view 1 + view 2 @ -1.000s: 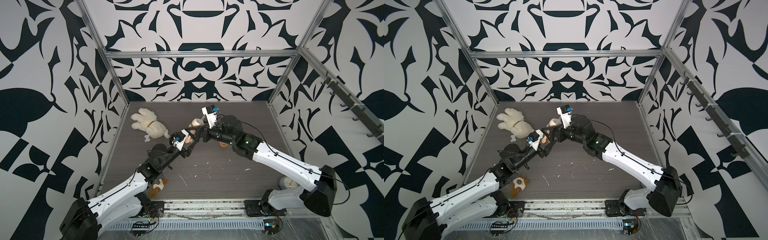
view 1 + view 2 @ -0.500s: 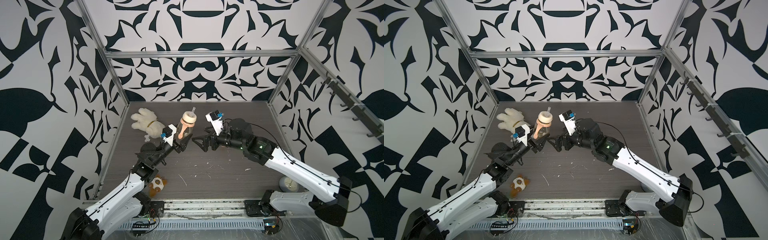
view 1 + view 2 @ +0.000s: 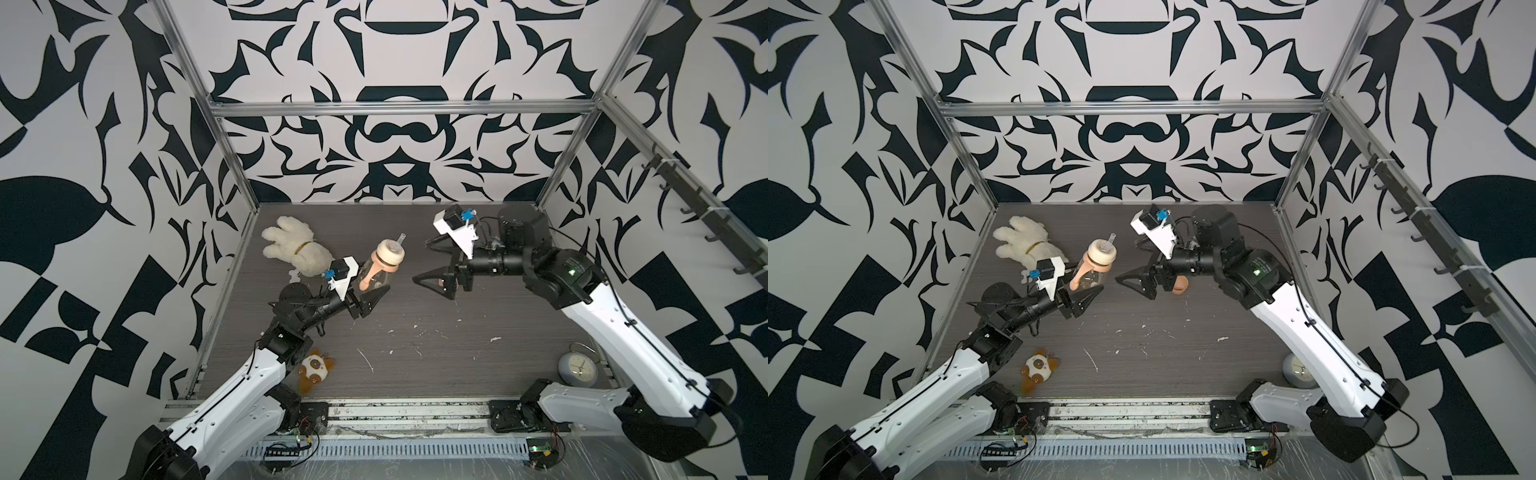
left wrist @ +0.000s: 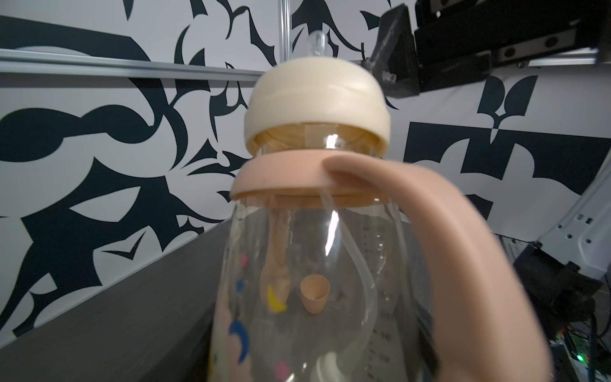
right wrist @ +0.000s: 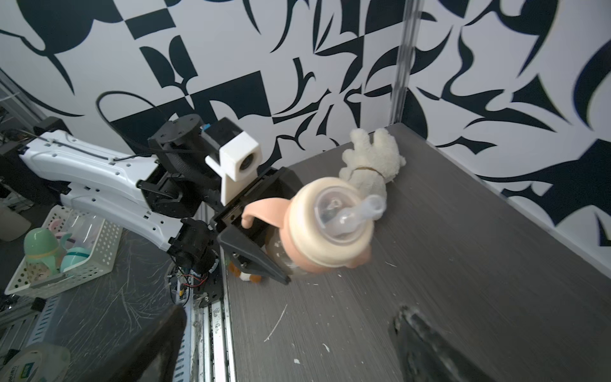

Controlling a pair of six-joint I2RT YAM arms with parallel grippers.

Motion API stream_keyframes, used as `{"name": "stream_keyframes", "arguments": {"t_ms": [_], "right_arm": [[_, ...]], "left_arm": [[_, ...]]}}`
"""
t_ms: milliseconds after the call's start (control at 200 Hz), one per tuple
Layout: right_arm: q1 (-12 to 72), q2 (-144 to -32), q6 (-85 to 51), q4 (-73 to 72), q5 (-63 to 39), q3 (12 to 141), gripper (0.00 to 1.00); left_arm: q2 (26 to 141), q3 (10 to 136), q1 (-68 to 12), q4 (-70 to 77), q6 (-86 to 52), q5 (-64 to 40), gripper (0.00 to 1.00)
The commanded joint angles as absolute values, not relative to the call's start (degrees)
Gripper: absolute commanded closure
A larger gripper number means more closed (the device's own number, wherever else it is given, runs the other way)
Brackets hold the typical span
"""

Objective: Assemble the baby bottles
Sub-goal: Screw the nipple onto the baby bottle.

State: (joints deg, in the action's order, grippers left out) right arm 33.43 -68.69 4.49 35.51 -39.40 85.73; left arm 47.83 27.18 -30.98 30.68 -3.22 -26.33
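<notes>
The baby bottle (image 3: 380, 270) is a clear body with a peach two-handle ring (image 4: 429, 231), a cream collar (image 4: 317, 102) and a thin straw. It is held tilted above the table in both top views. My left gripper (image 3: 371, 287) is shut on its lower body (image 3: 1092, 274). My right gripper (image 3: 432, 262) stands wide open to the right of the bottle, apart from it and with nothing between its fingers (image 5: 426, 344). A peach dome cap (image 3: 1179, 284) lies on the table, partly hidden behind the right gripper.
A cream plush toy (image 3: 291, 249) lies at the back left. A brown-and-white plush (image 3: 313, 370) sits near the left arm's base. A pale round clock (image 3: 577, 370) stands at the front right. Beside the table is a white basket (image 5: 66, 251) with other bottles.
My right gripper was at the bottle's top a second ago and has drawn back to the right. The left arm has moved the bottle only slightly.
</notes>
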Motion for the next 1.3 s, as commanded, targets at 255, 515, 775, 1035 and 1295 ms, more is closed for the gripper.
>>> {"name": "stream_keyframes", "arguments": {"t_ms": [255, 515, 775, 1035, 1295], "right_arm": [[26.63, -78.71, 9.5, 43.54, -57.88, 95.13, 0.04], [27.5, -83.54, 8.2, 43.02, -61.61, 95.78, 0.08], [31.31, -85.43, 10.75, 46.99, -58.99, 97.33, 0.1], [32.89, -86.5, 11.99, 49.41, -55.99, 98.46, 0.21], [33.78, -87.62, 11.64, 49.07, -55.64, 98.79, 0.34]], "left_arm": [[48.42, 32.63, -30.94, 23.64, -0.81, -37.09, 0.68], [50.0, 33.57, -31.03, 22.75, 0.0, -39.09, 0.69], [50.54, 33.74, -31.03, 22.59, 0.09, -39.63, 0.69], [50.63, 34.02, -31.11, 22.15, 0.18, -39.79, 0.7], [51.04, 34.36, -31.29, 21.71, 0.29, -40.19, 0.7]]}}
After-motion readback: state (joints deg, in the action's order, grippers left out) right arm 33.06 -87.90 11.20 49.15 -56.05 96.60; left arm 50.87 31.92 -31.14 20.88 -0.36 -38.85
